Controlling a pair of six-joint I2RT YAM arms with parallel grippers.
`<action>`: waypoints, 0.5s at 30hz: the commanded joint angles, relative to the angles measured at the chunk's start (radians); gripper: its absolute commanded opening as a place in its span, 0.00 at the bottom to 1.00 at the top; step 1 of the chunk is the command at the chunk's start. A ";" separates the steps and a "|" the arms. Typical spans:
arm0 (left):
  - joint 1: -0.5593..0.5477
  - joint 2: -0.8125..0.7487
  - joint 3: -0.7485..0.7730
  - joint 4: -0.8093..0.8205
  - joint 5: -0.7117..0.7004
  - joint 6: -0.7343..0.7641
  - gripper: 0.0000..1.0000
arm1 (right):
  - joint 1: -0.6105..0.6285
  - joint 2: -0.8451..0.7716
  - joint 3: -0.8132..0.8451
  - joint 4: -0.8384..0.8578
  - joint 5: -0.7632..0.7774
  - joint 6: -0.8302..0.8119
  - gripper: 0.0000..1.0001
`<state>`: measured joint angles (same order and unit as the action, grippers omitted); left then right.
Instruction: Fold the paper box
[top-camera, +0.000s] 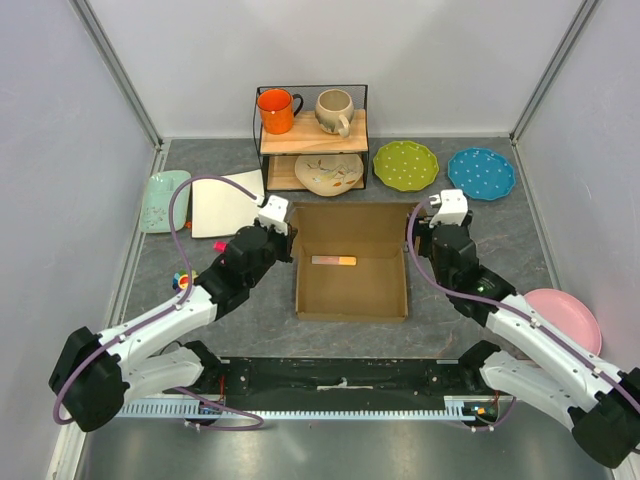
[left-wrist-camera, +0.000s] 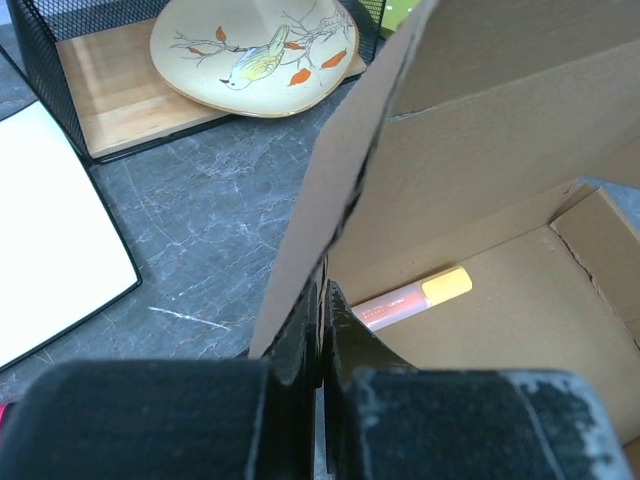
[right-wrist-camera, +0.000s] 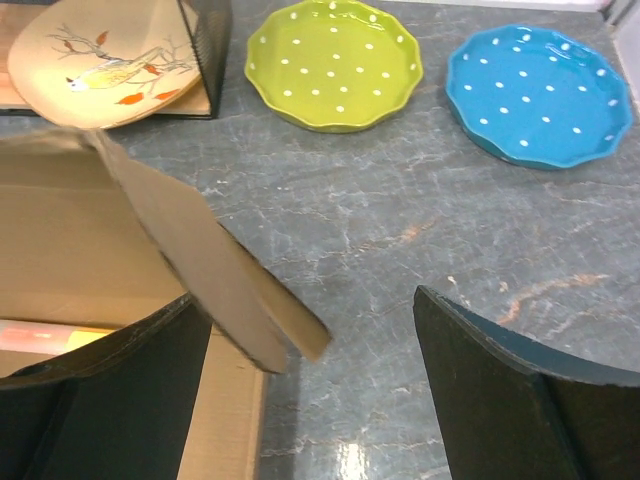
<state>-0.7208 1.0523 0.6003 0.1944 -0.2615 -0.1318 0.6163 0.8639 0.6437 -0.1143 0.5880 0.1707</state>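
Location: paper box (top-camera: 350, 292) lies open on the table (top-camera: 250, 315), between your arms.
Left gripper (left-wrist-camera: 320, 335): you have it pinched shut on the box's upright left wall.
Right gripper (right-wrist-camera: 310, 390): spread wide; the right flap stands between its fingers (right-wrist-camera: 120, 400), unclamped.

The paper box (top-camera: 350, 285) sits mid-table, with a small stick (top-camera: 333, 261) lying inside it. Directly behind the box stands a wire rack (top-camera: 310, 140). Behind and right of the box lie two round plates (top-camera: 405, 165); behind and left, a square plate (top-camera: 225, 205).
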 joint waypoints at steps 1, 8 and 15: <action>0.007 0.015 0.032 -0.046 0.090 0.031 0.02 | -0.013 0.030 0.001 0.108 -0.106 0.003 0.88; 0.009 0.021 0.033 -0.044 0.090 0.018 0.02 | -0.015 0.055 0.002 0.093 -0.178 0.013 0.72; 0.008 0.023 0.012 0.012 0.082 -0.028 0.02 | -0.016 0.024 -0.030 0.082 -0.195 0.066 0.30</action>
<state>-0.7128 1.0626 0.6094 0.1921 -0.2119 -0.1322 0.6044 0.9154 0.6346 -0.0601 0.4160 0.1997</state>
